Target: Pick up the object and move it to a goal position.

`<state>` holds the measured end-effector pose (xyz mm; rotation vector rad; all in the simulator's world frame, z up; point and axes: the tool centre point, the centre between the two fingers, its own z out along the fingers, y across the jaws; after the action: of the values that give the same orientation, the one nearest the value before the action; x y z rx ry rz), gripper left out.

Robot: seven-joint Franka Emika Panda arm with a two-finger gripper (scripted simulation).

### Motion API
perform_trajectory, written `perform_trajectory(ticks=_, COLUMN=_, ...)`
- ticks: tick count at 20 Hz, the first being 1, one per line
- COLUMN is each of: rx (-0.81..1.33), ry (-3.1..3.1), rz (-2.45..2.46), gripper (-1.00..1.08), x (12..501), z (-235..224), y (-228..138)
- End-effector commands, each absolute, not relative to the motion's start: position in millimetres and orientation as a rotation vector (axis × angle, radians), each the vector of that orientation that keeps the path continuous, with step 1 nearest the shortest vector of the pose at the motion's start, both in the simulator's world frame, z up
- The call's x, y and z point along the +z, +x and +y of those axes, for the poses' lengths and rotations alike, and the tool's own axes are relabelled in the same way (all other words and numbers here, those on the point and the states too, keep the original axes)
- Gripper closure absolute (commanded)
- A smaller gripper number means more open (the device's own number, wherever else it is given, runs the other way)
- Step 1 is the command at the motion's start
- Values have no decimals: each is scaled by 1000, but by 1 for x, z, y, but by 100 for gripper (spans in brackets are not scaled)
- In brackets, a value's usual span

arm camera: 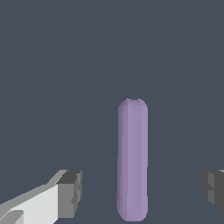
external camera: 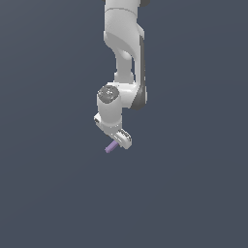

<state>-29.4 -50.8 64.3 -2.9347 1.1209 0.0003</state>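
Note:
The object is a small lavender bar [arm camera: 132,159]. In the wrist view it lies between my two dark fingertips [arm camera: 70,192], with a gap on each side. My gripper [arm camera: 141,190] is open and touches nothing. In the exterior view the white gripper [external camera: 120,139] hangs low over the bar [external camera: 111,147]. One end of the bar sticks out past the gripper toward the exterior view's lower left; the other end is hidden by the hand.
The white arm [external camera: 125,43] comes down from the top of the exterior view. A plain dark blue-grey surface [external camera: 193,193] fills the scene. No goal marker shows.

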Motion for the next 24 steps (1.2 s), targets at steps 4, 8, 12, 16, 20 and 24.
perform_trajectory(ticks=4, rx=1, ry=-2934, rz=1124, gripper=-92, x=49, z=-51, y=-30)
perform_trajectory(ticks=8, rx=0, ry=-2932, rz=1128, gripper=-92, x=29, z=-51, y=-31)
perform_trajectory(ticks=12, rx=0, ry=-2932, rz=1129, gripper=-92, x=17, z=-51, y=-30)
perform_trajectory(ticks=16, rx=0, ry=-2932, rz=1129, gripper=108, x=15, z=-51, y=-30)
perform_trajectory(ticks=20, rx=0, ry=-2932, rz=1129, gripper=108, x=15, z=-51, y=-30)
perform_trajectory(ticks=24, rx=0, ry=-2932, rz=1129, gripper=108, x=15, z=-51, y=-30)
